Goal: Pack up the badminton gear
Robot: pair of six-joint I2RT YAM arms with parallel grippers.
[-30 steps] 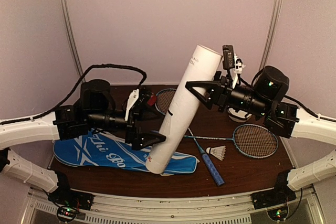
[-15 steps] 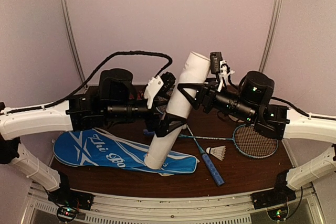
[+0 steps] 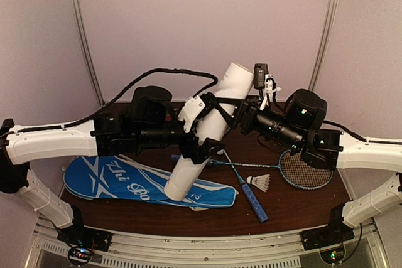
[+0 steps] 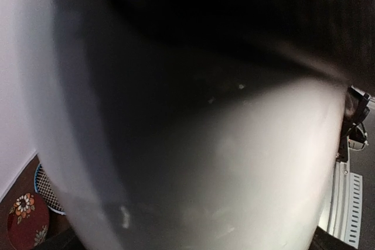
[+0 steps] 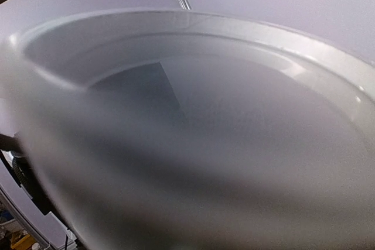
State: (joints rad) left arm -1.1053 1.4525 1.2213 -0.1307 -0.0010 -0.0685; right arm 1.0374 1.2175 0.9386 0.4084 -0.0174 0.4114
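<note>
Top external: long white cardboard tube [image 3: 187, 174] is tilted, its open top toward 1 o'clock and its lower end toward 7 o'clock, over the blue white-lettered racket bag [image 3: 119, 177]; contact unclear. Right gripper [image 3: 221, 106] is clamped on the tube's upper part. Left gripper [image 3: 206, 131] straddles mid-tube, jaws spread wider than the tube. White feather shuttlecock [image 3: 259, 182] lies at 3 o'clock from the tube's foot. Beside it is a blue-handled thin racket [image 3: 253, 202], and a second racket's head [image 3: 306, 169] lies just right of the shuttlecock.

Left wrist: blurred tube wall [image 4: 222, 168] fills the frame. Red flowered dish [image 4: 23, 221] sits at 7 o'clock.

Right wrist: tube rim [image 5: 193, 33] is close and blurred; own fingers unseen.
</note>
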